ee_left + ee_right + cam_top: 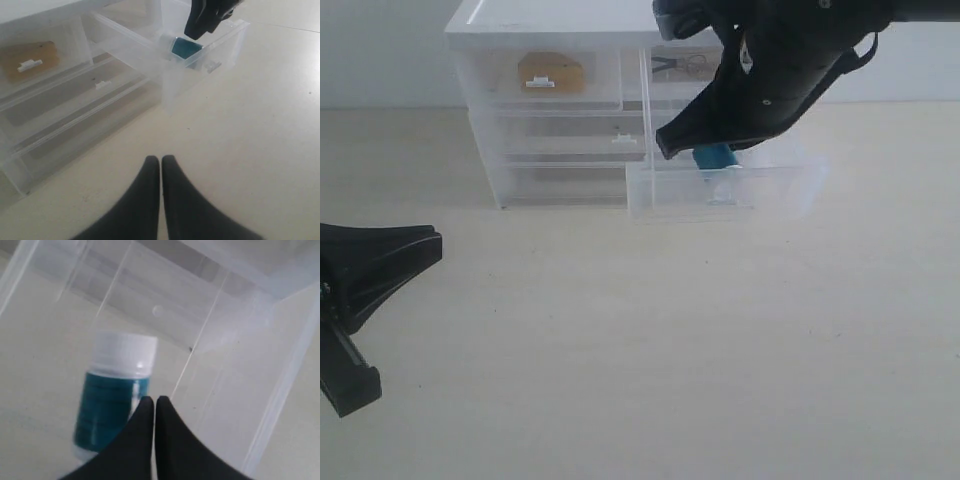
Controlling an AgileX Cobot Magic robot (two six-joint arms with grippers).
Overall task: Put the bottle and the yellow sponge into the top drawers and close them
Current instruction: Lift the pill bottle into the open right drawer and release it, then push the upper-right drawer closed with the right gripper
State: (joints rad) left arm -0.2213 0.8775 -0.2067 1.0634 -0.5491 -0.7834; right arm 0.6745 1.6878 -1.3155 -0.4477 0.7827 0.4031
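Already the bottle [112, 395] rests inside the pulled-out top right drawer [790, 190], near one o'clock in the exterior view. The right gripper [151, 399] hangs just above it, fingers pressed together and holding nothing. The left gripper [160, 159], also pressed together, sits near eight o'clock. The yellow sponge [552, 72] lies in the closed drawer at eleven o'clock. The thin, light drawer likely slides easily, so push squarely by its tab handle [214, 65].

Top drawers [775, 188]: translucent glossy plastic. Bottle [114, 390]: white plastic. Table [670, 360]: matt, smooth.
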